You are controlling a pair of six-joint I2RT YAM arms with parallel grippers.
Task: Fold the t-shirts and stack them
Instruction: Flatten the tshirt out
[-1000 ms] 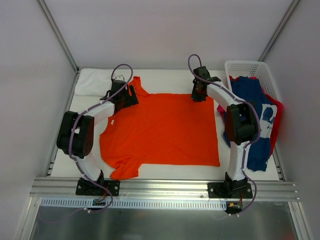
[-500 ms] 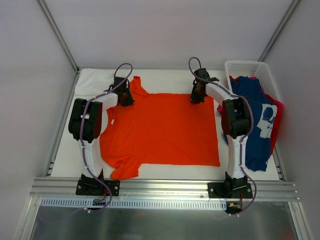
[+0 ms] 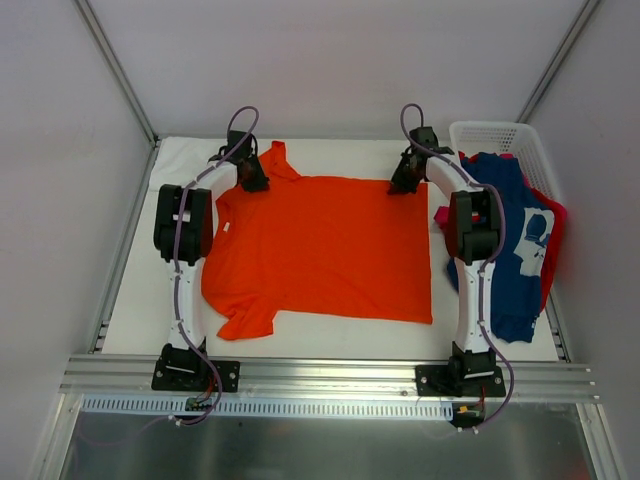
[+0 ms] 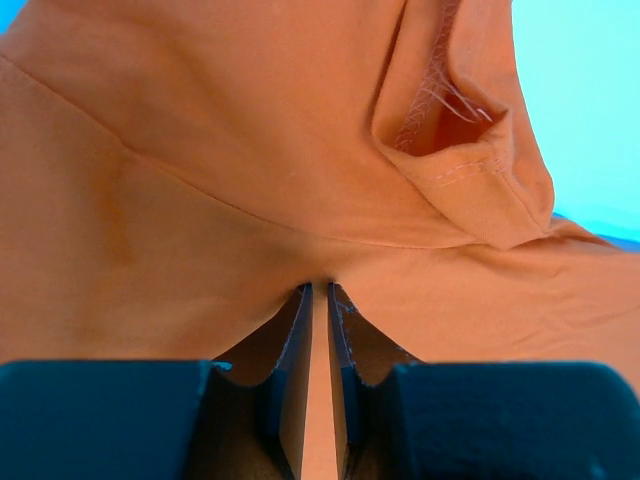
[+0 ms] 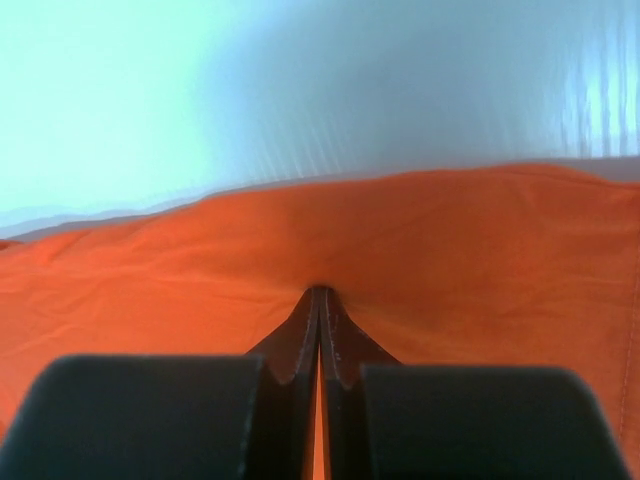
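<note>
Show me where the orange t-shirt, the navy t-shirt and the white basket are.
orange t-shirt [image 3: 325, 245]: top view, middle of its body.
navy t-shirt [image 3: 512, 280]: top view, plain lower part.
white basket [image 3: 488, 127]: top view, far rim.

One t-shirt is laid flat on the middle of the counter, between the two arms, with its neck toward the far left and its hem along the right. Its far-left edge, beside the neck, is under the slightly open left tool; its far-right corner is pinched in the right tool. A basket is set at the counter's far right. Further t-shirts are heaped in it and hang over its near rim, just right of the right arm.
</note>
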